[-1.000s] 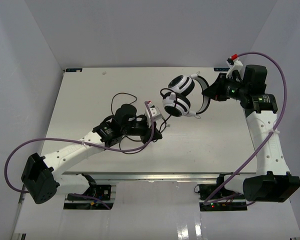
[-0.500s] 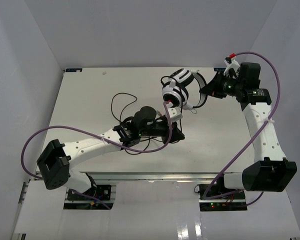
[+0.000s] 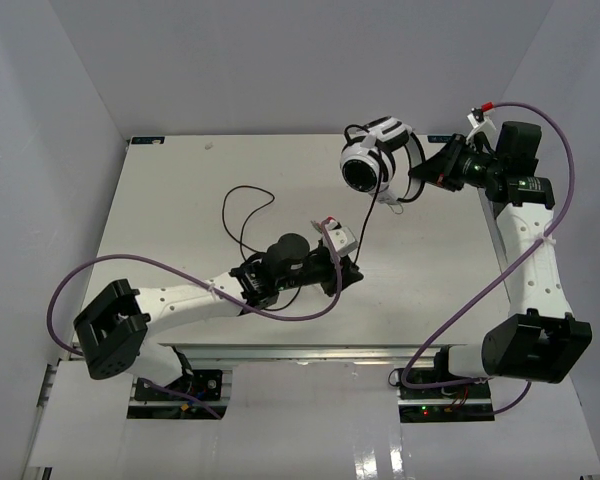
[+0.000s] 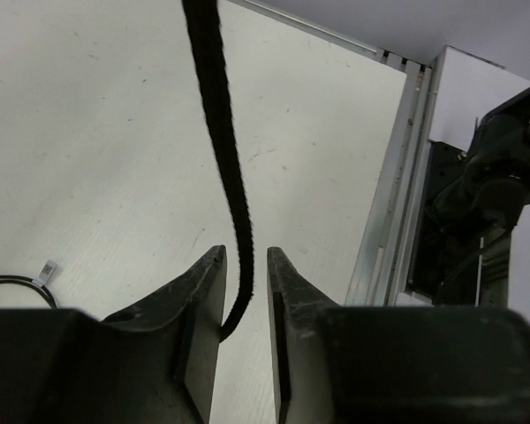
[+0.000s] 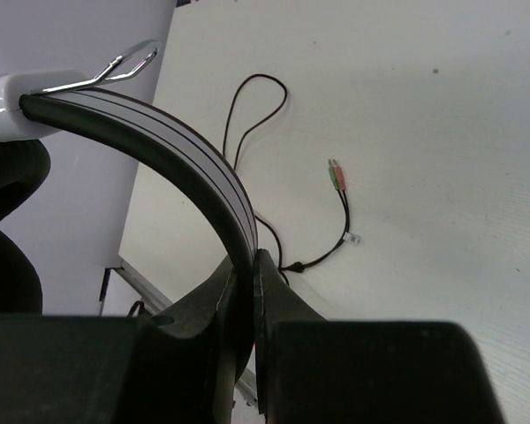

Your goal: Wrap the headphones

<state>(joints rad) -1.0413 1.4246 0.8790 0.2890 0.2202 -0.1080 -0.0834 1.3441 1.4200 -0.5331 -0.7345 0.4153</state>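
Headphones (image 3: 375,160) hang clamped in right tool (image 5: 245,287); cable (image 4: 216,106) threads left tool (image 4: 245,291).

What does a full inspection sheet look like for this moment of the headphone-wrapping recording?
Surface: white table, carrying only loops of the headphone cable.
Job's things: headphones held up over the far right of the table; their thin black cable trails down to the table and ends in green and pink plugs.
Clutter: nothing seen.
Grippers: right gripper shut on the headband; left gripper narrowly open, with the cable running between its fingers.
Cables: purple arm cables arc beside both arms, apart from the headphone cable.
Surroundings: white walls; metal rail at the near edge.
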